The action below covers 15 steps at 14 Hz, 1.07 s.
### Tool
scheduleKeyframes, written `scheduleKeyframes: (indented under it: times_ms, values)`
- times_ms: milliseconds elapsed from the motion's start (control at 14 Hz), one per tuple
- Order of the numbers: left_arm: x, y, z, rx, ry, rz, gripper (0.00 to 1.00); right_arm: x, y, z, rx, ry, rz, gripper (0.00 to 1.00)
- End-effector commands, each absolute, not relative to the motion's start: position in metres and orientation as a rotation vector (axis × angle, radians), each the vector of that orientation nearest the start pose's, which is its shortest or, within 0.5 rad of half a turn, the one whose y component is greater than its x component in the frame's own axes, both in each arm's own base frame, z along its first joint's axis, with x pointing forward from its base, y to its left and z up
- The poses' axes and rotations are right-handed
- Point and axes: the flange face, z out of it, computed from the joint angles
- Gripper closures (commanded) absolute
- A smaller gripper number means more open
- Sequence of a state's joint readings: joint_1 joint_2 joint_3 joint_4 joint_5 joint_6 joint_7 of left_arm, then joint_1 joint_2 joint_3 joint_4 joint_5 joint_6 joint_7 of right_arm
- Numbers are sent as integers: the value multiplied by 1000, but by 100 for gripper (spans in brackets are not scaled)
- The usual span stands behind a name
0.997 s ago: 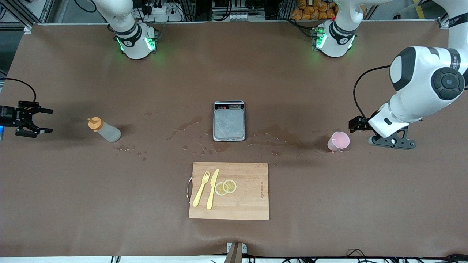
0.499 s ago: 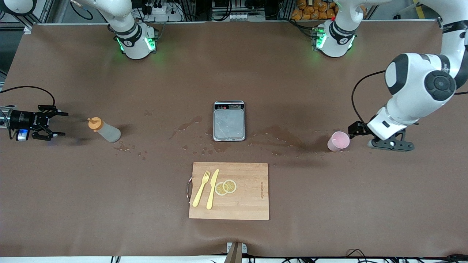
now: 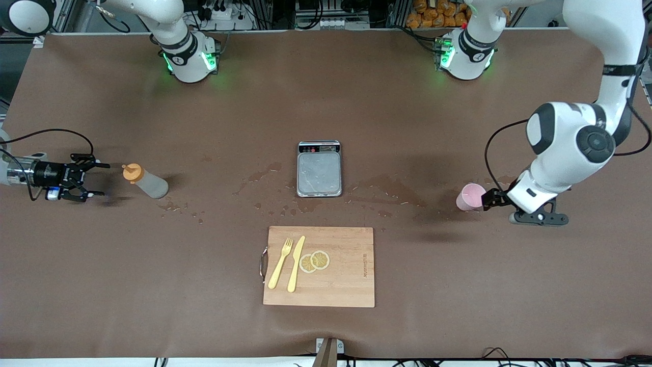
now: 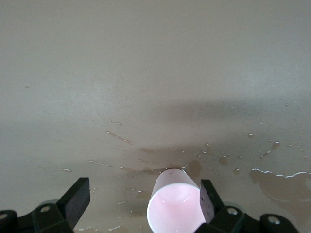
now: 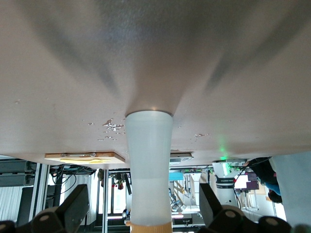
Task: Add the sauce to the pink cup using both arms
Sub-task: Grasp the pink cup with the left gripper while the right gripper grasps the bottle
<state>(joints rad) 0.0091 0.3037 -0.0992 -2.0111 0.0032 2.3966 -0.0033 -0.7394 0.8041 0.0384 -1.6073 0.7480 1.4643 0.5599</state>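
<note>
The sauce bottle (image 3: 146, 182), greyish-white with an orange cap, stands on the brown table toward the right arm's end. My right gripper (image 3: 105, 179) is open and level with the bottle, a short gap from it. In the right wrist view the bottle (image 5: 148, 165) lines up between the open fingers (image 5: 77, 204). The pink cup (image 3: 469, 197) stands upright toward the left arm's end. My left gripper (image 3: 488, 200) is open, still higher than the cup. In the left wrist view the cup (image 4: 175, 206) shows below the fingers, nearer to one finger (image 4: 208, 196).
A small scale (image 3: 319, 168) sits mid-table. Nearer the front camera lies a wooden cutting board (image 3: 349, 278) with a yellow fork (image 3: 280, 263), a knife (image 3: 296, 263) and lemon slices (image 3: 315, 261). Wet spills (image 3: 387, 191) streak the table between bottle, scale and cup.
My right gripper has moved in from the table's end toward the bottle. My left gripper has moved down toward the cup, which is still below its fingers.
</note>
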Motion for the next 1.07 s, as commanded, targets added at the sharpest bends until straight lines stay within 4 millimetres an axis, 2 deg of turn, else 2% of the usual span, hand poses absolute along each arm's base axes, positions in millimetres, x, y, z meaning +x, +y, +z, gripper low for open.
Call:
scheduleKeyframes:
  times_ms: [0,142,285,427,712,997]
  values:
    - [609,-53,311,-3155,117,-135,0,506,-321,140,-1417,1480,1030,0]
    - [608,-55,301,-3157,100,-108,0,508,-312,134,-1406,1463,1054,0]
    - [604,-67,289,-3160,83,-71,0,506,-307,120,-1390,1454,1074,0]
    - [603,-67,274,-3162,70,-32,0,506,-303,115,-1398,1434,1074,0]
    - [593,-67,266,-3157,76,16,0,515,-282,113,-1427,1412,1106,0]
    - [595,-60,267,-3158,59,11,0,525,-261,111,-1454,1386,1124,0]
